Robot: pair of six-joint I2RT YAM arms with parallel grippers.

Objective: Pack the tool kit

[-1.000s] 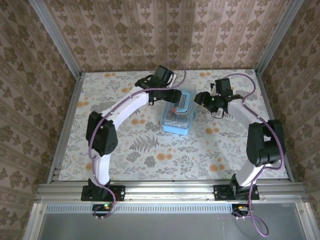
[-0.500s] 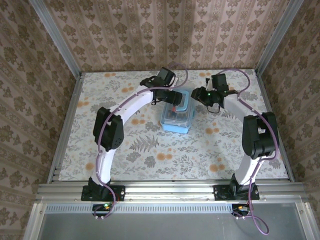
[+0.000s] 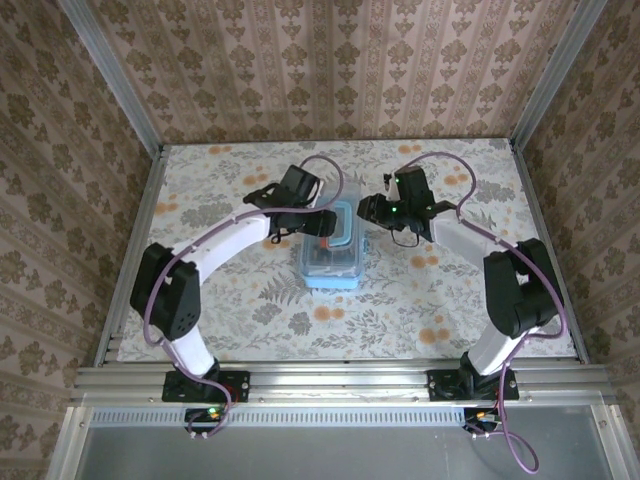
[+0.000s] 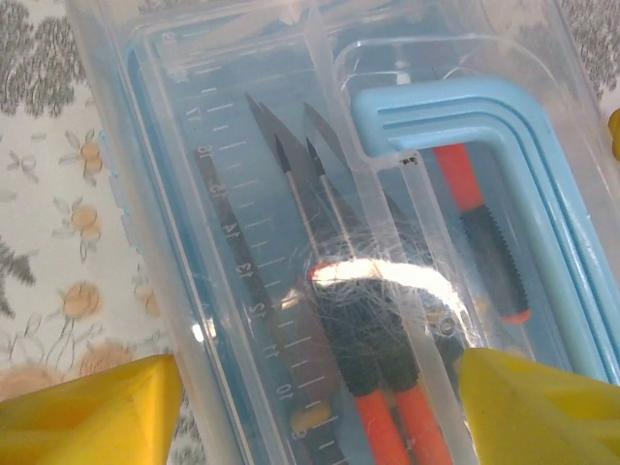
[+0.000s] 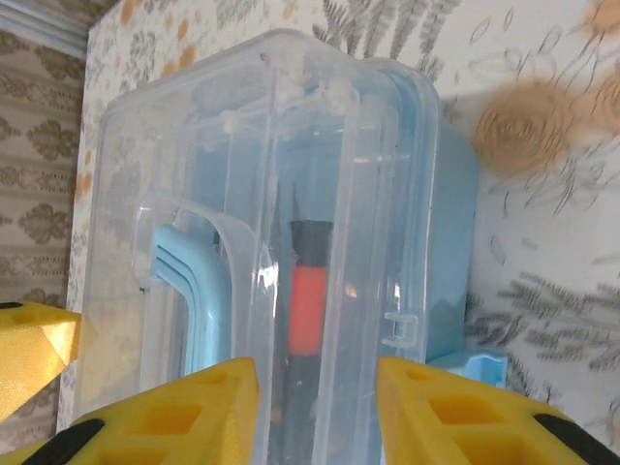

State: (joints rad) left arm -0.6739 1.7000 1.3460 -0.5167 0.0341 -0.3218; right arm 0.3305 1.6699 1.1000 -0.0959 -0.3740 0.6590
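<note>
Sliding nearer and to the left across the tabletop [image 3: 420,300], the blue case [image 3: 330,262] with its clear lid now sits close to the middle, away from where it stood a second ago. The left gripper [image 3: 322,225] comes with it, and that arm's elbow now swings further left. Its fingers [image 4: 87,407] are spread wide over the lid; whether they press on it I cannot tell. The right gripper [image 3: 368,208] moves in from the right, and its fingers [image 5: 455,407] draw closer together around the lid's edge. A gap remains between them, so a firm grip is not certain. Orange-handled tools [image 4: 387,417] and a ruler [image 4: 262,320] lie inside, under the lid. Packing looks nearly done; I judge that fastening the blue latch [image 5: 475,368] is what remains.
</note>
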